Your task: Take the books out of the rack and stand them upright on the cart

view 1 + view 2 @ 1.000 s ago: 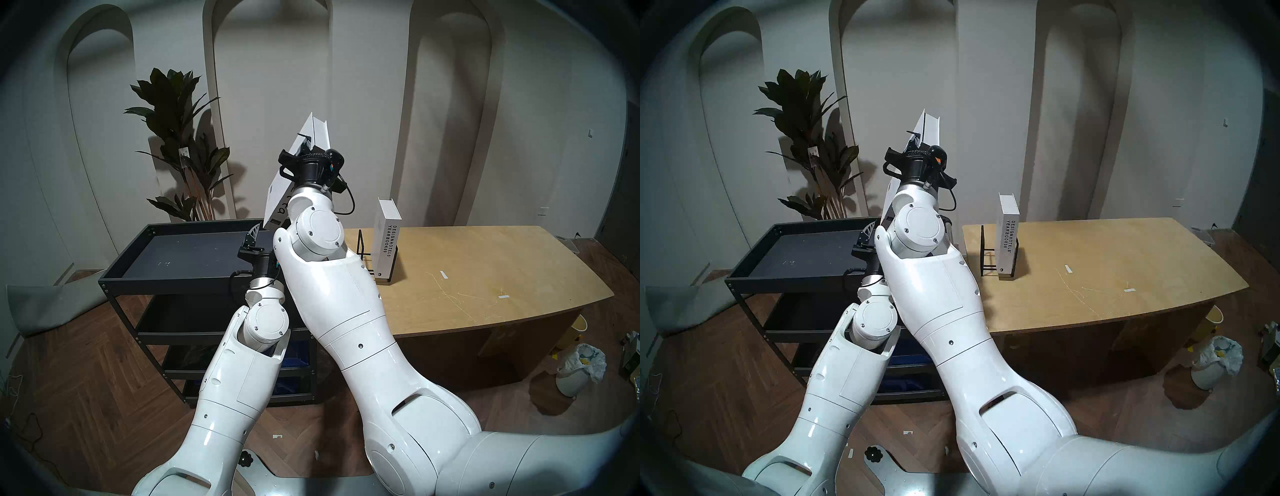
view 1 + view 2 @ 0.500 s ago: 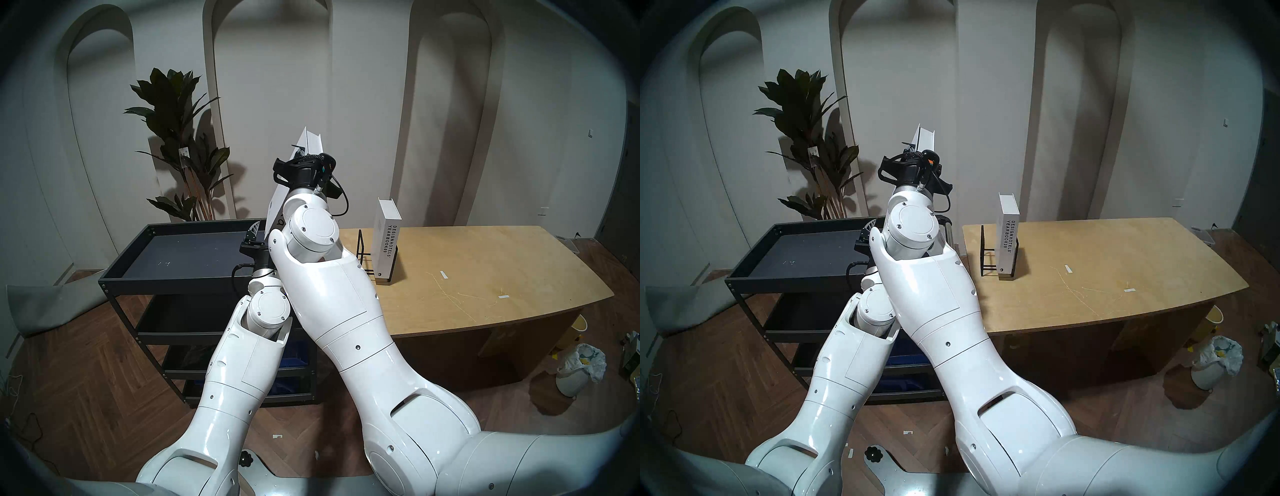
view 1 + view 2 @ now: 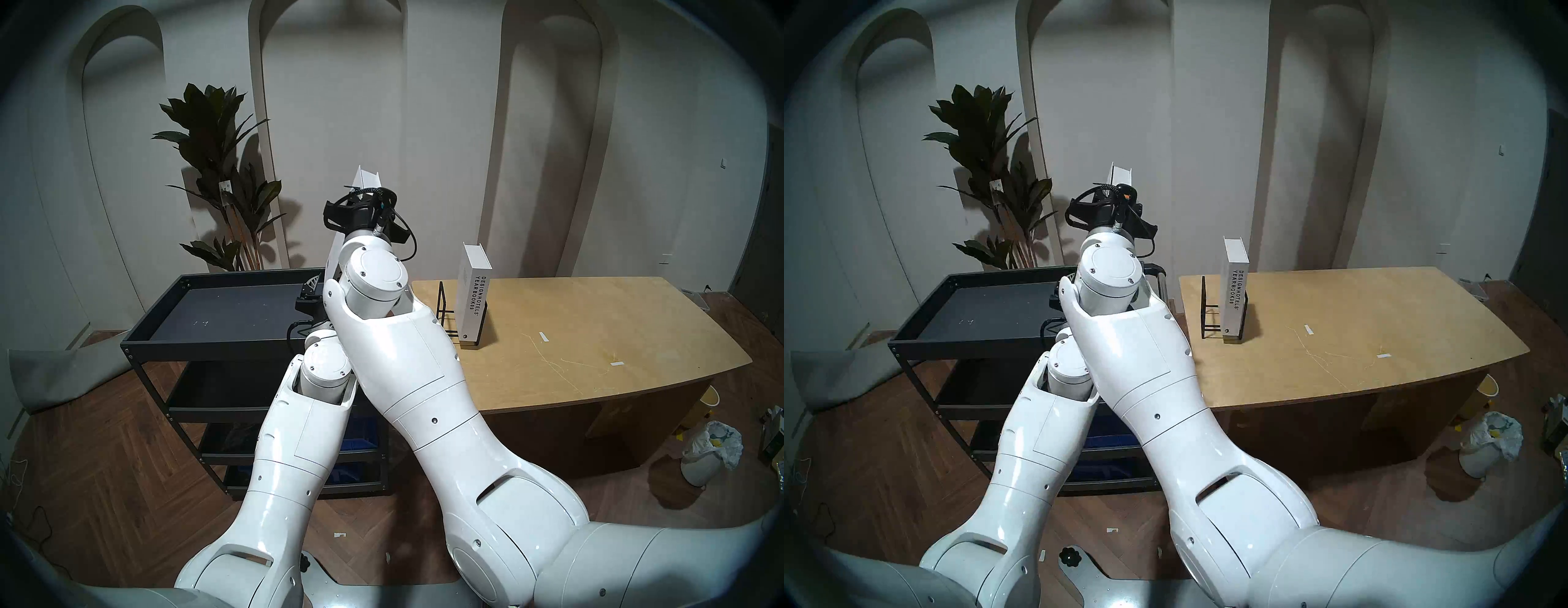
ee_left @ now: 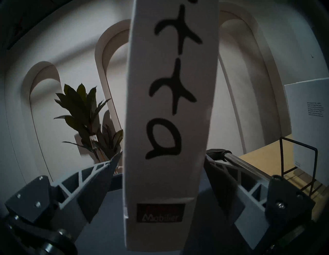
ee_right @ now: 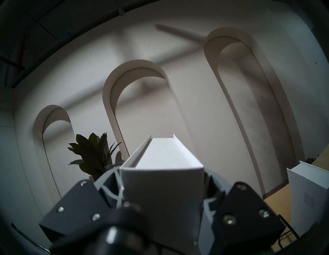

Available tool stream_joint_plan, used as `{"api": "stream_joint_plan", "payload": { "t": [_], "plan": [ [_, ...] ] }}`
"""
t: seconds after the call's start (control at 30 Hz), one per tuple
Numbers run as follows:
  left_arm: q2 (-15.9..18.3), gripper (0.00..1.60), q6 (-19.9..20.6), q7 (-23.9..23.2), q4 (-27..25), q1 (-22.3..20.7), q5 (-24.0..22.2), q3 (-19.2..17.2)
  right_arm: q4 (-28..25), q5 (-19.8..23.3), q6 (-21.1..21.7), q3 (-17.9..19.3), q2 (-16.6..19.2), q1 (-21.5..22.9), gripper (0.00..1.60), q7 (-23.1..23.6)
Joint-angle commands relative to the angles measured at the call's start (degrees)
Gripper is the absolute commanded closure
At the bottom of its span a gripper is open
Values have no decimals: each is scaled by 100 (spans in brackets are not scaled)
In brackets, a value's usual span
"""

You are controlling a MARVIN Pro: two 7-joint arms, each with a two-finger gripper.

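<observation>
The right hand (image 5: 162, 195) was clamped on the smooth white Arletta book (image 4: 169, 106), held upright over the dark metal cart (image 3: 220, 314), its spine between the left hand's (image 4: 160, 169) spread fingers. The yearbook (image 3: 471, 297) stood in the thin wire rack (image 3: 443, 310) on the pale wooden surface (image 3: 594, 339); white arms hid the cart's right end.

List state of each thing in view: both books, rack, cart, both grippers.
Tall white hardback with black handwritten spine lettering: out of the rack, clamped near its top, lower end above the cart.
Shorter white hardback printed DESIGNHOTELS YEARBOOK09: upright in the rack.
Thin black wire rack: on the wooden table, one book left.
Dark grey metal cart: no book standing on it.
Right gripper: shut on the tall book.
Left gripper: open, fingers flank the spine.
</observation>
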Motion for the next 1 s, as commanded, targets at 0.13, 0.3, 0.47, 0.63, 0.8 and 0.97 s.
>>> {"api": "stream_joint_plan", "payload": {
  "t": [0.13,0.3,0.47,0.63,0.8,0.97],
  "plan": [
    [-63,0,-38,176,484,-839,74,-49,188,-84,159,-37,-139,425,160,-50],
    [35,0,-9,193,407,-956,109,-105,253,-143,264,-92,-176,580,160,-64],
    [102,0,76,202,377,-1075,66,-260,445,-175,342,-149,-248,750,160,-77],
    [168,0,109,70,404,-1073,0,-345,711,-211,440,-175,-329,941,160,-145],
    [260,0,16,-156,368,-1014,-67,-379,1010,-288,480,-188,-384,1166,160,-271],
    [344,0,3,-172,345,-942,81,-297,1348,-338,640,-232,-390,1483,160,-221]
  ]
}}
